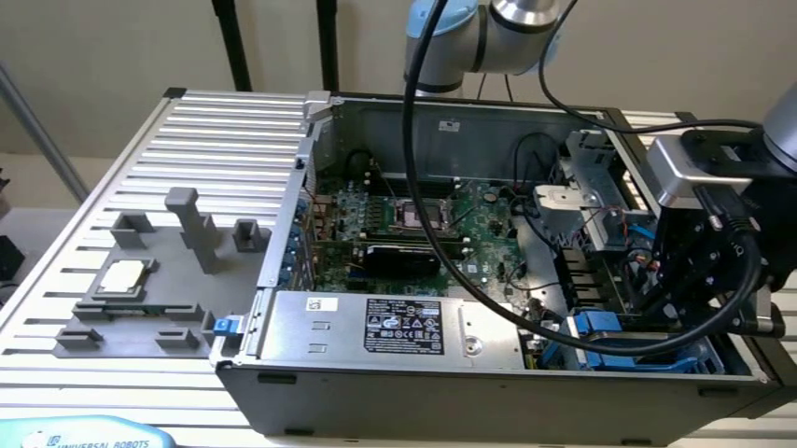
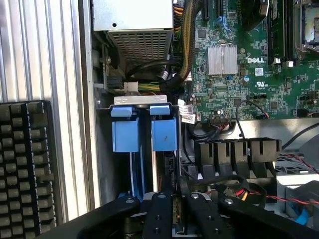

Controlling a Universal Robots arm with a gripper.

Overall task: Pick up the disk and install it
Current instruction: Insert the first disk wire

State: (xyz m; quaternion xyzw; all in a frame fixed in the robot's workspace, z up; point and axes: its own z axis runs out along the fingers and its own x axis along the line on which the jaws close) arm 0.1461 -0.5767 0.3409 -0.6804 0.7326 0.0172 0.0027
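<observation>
1. Inside the open computer case [image 1: 373, 392], the hand [image 2: 173, 211] hangs low over the blue drive cage [image 1: 636, 341].
2. Hand fingers [image 2: 158, 214] sit close together, gripping the disk [image 2: 175, 211] edge-on between them.
3. Two blue carrier tabs [image 2: 144, 132] stand just ahead of the hand.

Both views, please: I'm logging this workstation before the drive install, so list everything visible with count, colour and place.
Computer case: one, grey, open, on the slatted table.
Motherboard: one, green, inside the case.
Power supply: one, silver with a black label, along the case's near wall.
Blue drive carriers: two, side by side in the bay beside the power supply.
Grey fixture: one, on the table at the exterior view's left.
Small silver chip: one, on the fixture.
Slatted table: one, silver-grey.
Keyboard: one, black, beside the case.
Robot arm: one, silver and pale blue, behind the case.
Tool: one, black, over the drive bay.
</observation>
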